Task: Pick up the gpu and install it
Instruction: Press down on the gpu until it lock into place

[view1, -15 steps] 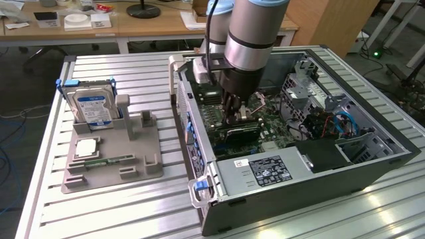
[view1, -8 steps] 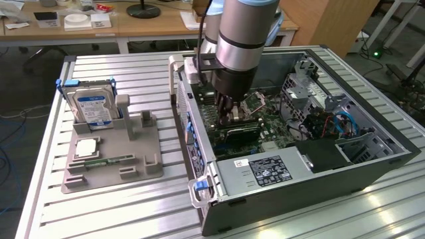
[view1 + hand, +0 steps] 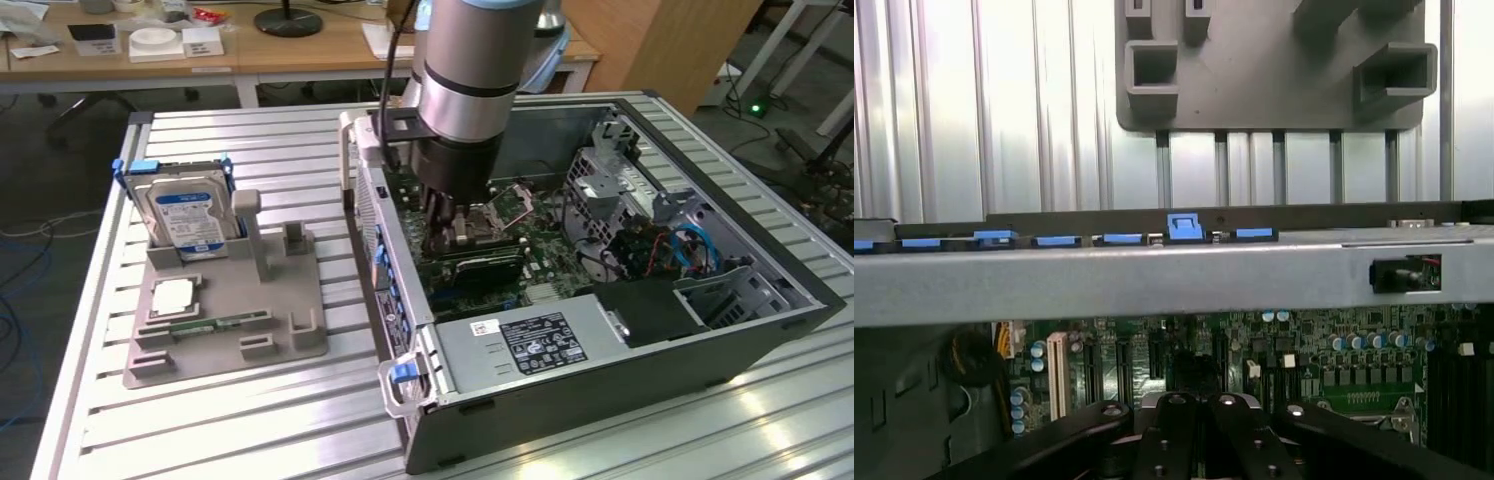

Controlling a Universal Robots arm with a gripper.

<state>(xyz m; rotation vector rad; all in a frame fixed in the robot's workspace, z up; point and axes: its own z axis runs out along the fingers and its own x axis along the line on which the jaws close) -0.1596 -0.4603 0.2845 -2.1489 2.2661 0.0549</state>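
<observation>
Down inside the open case (image 3: 747, 330), at the end of the arm (image 3: 467, 70): gripper (image 3: 458, 228), low over the motherboard (image 3: 534, 240) and near the case's tall side wall. Clenched, with the fingers (image 3: 1172, 425) drawn right together in the wrist view. Cannot tell whether anything thin is pinched between the tips. Something dark just past them, too blurred to name.

Just beside the gripper, on the side toward the power supply (image 3: 527, 345): a long dark block with a green edge, apparently the gpu (image 3: 489, 264). Lying across the motherboard, deep in the case. Cannot tell from here whether touching the fingertips or just apart from them, nor whether seated in its slot.

In the case's near corner, the power supply with its black label facing up. Toward the case's far side, on the exterior view's right: grey drive cages and blue cables (image 3: 694, 250).

Along the top edge of the case's side wall, as seen from the wrist: a row of blue clips (image 3: 1185, 228).

Outside the case, well apart on the exterior view's left, on the ribbed metal table (image 3: 267, 420): a grey holder (image 3: 227, 340). Upright in the holder's far end, a hard drive (image 3: 187, 215) with a blue-white label. Flat near its front, a narrow green memory stick (image 3: 220, 324).
</observation>
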